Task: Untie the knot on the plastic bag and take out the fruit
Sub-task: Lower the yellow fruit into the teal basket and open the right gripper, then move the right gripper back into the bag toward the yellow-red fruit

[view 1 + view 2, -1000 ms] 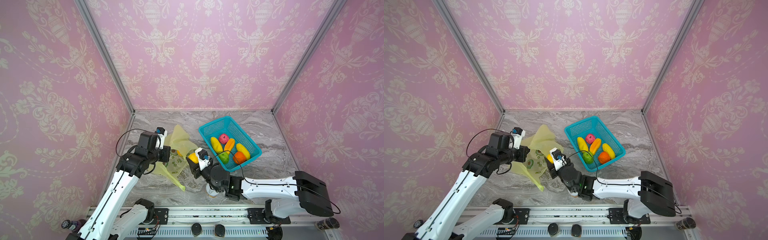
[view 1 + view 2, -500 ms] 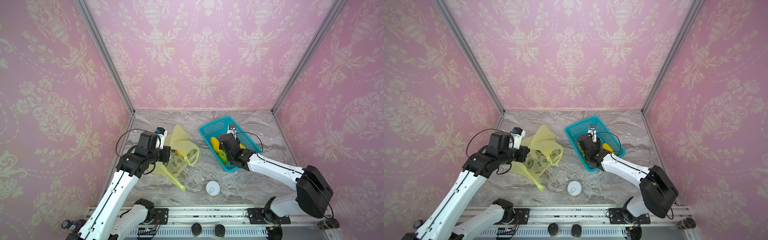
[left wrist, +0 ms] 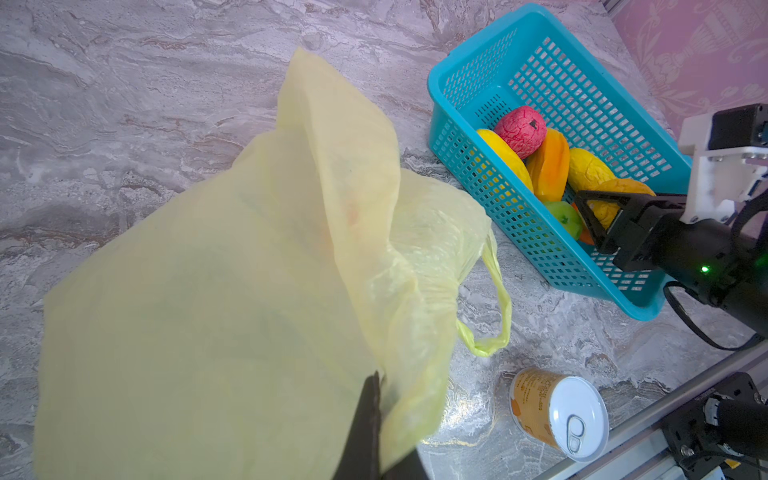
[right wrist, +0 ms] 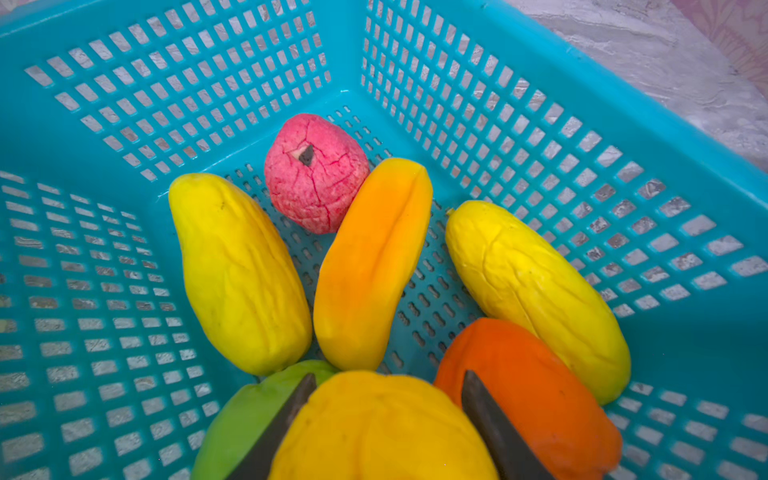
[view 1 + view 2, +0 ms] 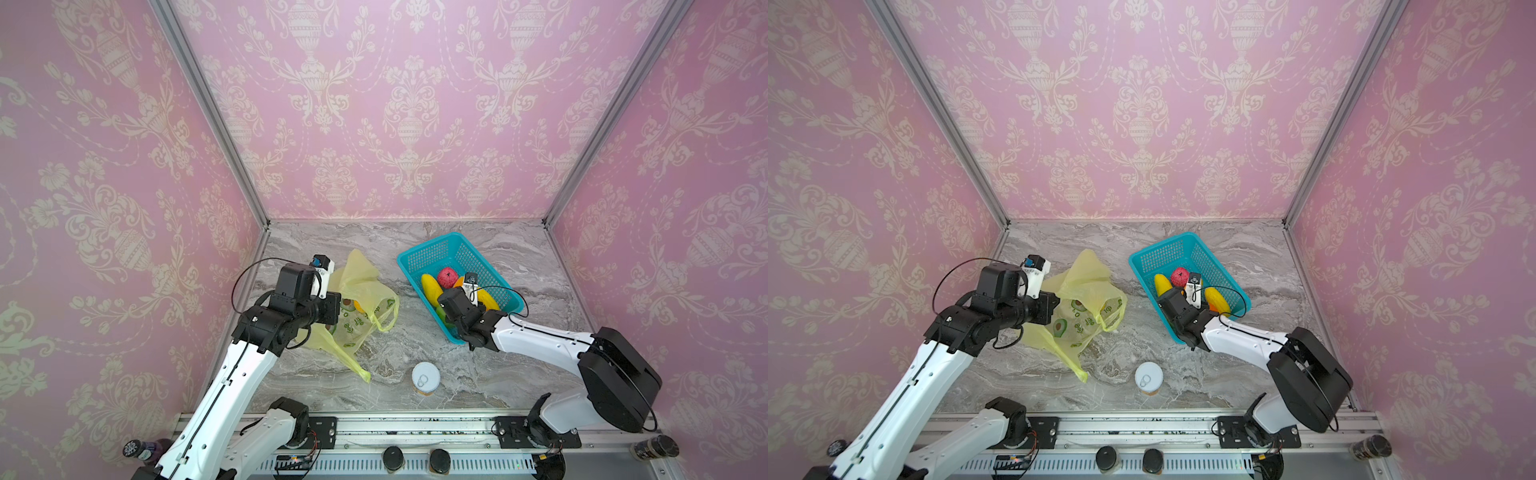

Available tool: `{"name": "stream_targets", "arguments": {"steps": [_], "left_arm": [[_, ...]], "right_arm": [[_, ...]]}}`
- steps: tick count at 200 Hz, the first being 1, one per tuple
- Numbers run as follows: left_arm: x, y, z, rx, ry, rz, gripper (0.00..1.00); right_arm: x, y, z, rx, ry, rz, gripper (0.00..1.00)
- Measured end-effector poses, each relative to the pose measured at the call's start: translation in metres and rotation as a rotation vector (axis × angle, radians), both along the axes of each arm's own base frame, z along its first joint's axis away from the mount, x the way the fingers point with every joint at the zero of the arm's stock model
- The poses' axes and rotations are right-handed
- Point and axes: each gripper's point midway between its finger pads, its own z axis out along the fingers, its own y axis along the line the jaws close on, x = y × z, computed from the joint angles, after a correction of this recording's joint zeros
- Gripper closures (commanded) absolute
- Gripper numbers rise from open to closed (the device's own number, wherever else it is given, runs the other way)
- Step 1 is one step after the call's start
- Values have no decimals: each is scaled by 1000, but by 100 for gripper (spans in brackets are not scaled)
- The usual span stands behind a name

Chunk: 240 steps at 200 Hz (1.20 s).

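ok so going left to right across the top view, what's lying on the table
plastic bag → can → pink fruit → rightmost yellow fruit. The basket is left out: it spans the can's place as well as the fruits'.

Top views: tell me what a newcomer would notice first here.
The teal basket right of centre draws the eye, packed with bright toy fruit, with the right gripper closed on a yellow fruit over its near end. Left of it, the left gripper pinches the translucent yellow-green plastic bag and holds it up. A white-lidded can stands alone near the front.
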Motion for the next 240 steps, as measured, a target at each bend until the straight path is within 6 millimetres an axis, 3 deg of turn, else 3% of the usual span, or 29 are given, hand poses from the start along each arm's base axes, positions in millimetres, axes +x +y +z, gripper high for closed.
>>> {"name": "stream_targets", "arguments": {"steps": [22, 48, 83, 113, 142, 163, 206, 240], "left_arm": [[0, 0, 0, 0, -1, 0, 100], [0, 0, 0, -1, -2, 0, 100], [0, 0, 0, -1, -2, 0, 100], [0, 0, 0, -1, -2, 0, 100], [0, 0, 0, 0, -1, 0, 100], [0, 0, 0, -1, -1, 0, 100], [0, -1, 1, -3, -1, -3, 100], [-1, -1, 1, -7, -1, -6, 100]], "right_arm": [[0, 1, -1, 12, -4, -6, 19], [-5, -3, 5, 38, -30, -2, 4], [-17, -16, 37, 78, -119, 5, 1], [-33, -10, 73, 96, -222, 85, 10], [-60, 36, 114, 111, -347, 294, 28], [-80, 76, 130, 98, -406, 459, 42], [-113, 170, 115, -10, -400, 767, 70], [-116, 228, 99, -20, -372, 874, 75]]}}
